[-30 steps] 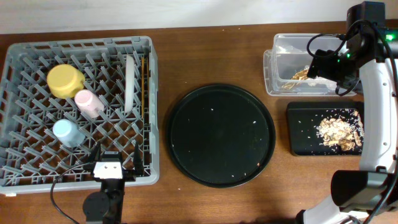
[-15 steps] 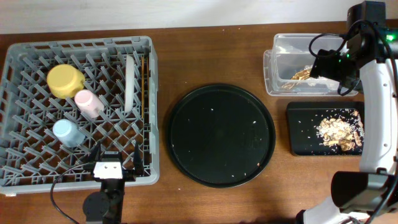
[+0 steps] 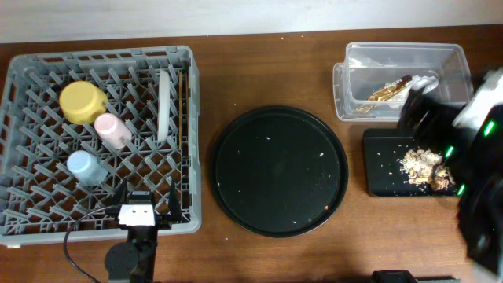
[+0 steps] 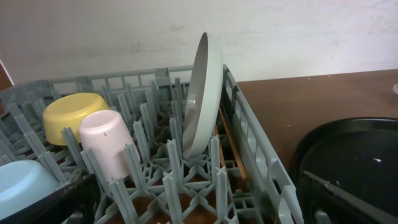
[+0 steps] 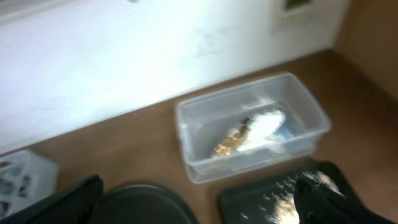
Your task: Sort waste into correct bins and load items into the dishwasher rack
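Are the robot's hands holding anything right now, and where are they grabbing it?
No, nothing. The left hand is open and empty by the dishwasher rack; the right hand is open and empty too.

A large round black tray [image 3: 279, 170] lies flat about midway between the left and right edges of the tabletop [image 3: 267, 75], with bare wood showing all round it. It has a low raised rim and a smooth dark floor, dotted with a few tiny pale specks, most of them in its right half. The tabletop is brown wood with a fine grain running from left to right. Along its far edge stands a plain white wall [image 3: 236, 16], faintly scuffed in the left wrist view. The right wrist view is blurred; a small pale fitting high on the wall there cannot be made out
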Tool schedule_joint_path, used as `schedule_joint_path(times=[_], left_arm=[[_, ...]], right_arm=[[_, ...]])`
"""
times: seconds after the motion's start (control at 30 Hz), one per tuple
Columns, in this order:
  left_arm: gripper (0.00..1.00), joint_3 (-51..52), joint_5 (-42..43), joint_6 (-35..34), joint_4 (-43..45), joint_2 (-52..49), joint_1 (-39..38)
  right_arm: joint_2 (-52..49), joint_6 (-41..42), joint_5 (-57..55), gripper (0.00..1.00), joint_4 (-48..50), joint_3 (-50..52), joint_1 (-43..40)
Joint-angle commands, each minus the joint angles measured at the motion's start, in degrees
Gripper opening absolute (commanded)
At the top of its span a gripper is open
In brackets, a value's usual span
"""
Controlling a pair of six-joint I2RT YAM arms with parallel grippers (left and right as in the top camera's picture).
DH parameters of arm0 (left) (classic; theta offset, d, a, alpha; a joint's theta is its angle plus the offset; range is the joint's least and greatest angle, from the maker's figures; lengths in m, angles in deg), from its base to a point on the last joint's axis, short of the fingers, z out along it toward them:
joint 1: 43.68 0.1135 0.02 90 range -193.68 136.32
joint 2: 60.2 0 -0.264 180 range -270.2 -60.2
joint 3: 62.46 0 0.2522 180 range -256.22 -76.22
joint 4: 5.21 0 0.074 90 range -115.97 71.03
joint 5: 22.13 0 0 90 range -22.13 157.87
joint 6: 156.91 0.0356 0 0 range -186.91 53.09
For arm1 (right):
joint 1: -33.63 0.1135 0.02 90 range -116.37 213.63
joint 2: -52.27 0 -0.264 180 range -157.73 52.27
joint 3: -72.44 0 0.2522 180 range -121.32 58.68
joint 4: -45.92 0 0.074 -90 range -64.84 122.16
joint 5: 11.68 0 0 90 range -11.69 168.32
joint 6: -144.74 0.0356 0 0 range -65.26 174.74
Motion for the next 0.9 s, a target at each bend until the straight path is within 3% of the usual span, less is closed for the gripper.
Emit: schedule_joint_path(times=[0.0,0.43,0.7,0.87], left_arm=[[0.99,0.44,-0.55,0.94,0.09,0.48,-0.22],[0.99,0.44,-0.55,0.94,0.09,0.48,-0.22],[0.99,0.44,-0.55,0.94,0.09,0.48,-0.22],[0.99,0.44,-0.55,0.94,0.09,0.48,-0.22]], right_arm=[[10.69,-0.13,3.72,0.99,7.06,15.13,2.21],[48.59,-0.11,12.35,0.99,33.22,59.87,2.21],[54.27,-0.13,12.87,0.99,55.36,78.40,2.21],[54.27,-4.09,11.37,0.99,55.63,78.73,2.14]])
